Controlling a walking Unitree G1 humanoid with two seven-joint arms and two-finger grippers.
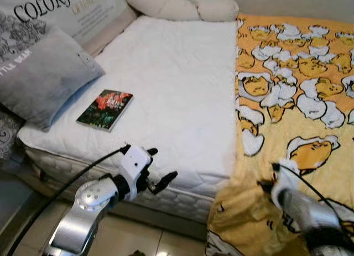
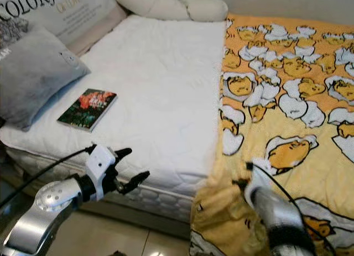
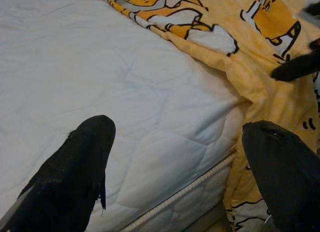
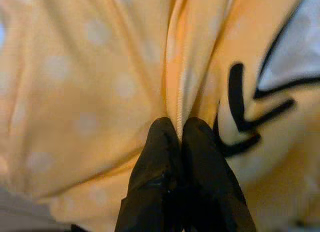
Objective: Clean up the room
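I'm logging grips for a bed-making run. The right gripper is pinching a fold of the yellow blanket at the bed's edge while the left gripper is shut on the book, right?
Not quite. The right gripper does pinch the yellow blanket, but the left gripper is open and holds nothing, as the left wrist view shows. The book lies apart on the white mattress.

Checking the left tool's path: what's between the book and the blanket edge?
Only bare white mattress cover lies between the book and the blanket edge, as the left eye view shows. The left tool hovers open off the near mattress edge.
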